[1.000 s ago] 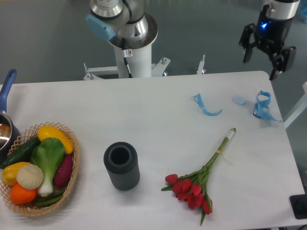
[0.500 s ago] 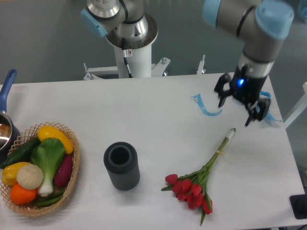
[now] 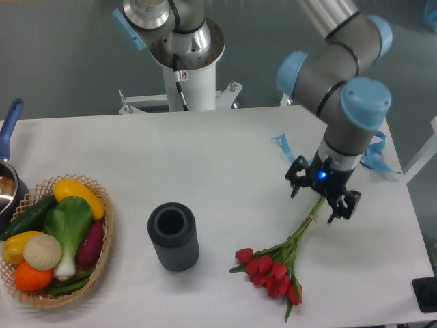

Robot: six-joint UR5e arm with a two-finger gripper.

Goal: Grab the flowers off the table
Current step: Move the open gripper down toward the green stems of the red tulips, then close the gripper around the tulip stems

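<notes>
Flowers [image 3: 276,266] lie flat on the white counter [image 3: 225,157], toward its front right part: a bunch of red tulip heads at the lower end, with thin green stems running up and to the right, tied together about halfway along. The upper stem ends reach under the pincer [image 3: 323,199], which hangs directly above them with its two dark fingers spread wide, one on each side of the stems. Nothing is between the fingers in a grip; the stems rest on the counter. A small blue light glows on the pincer's body, just below the grey wrist with its pale blue caps.

A dark ribbed cylinder [image 3: 173,236], hollow at the top, stands upright left of the tulip heads, well apart from them. At the far left edge a woven basket [image 3: 102,253] holds vegetables and fruit, among them a yellow pepper, a leafy green-and-white vegetable, a purple piece, an orange and a pale round one. Beside the basket, a pot with a blue handle [image 3: 9,123] is cut off by the frame. Curly blue ribbon scraps [image 3: 374,152] lie near the back right corner, partly hidden by the arm.

The arm's white pedestal [image 3: 194,82] stands behind the counter and carries a small label, too small to read. No other writing is legible.
</notes>
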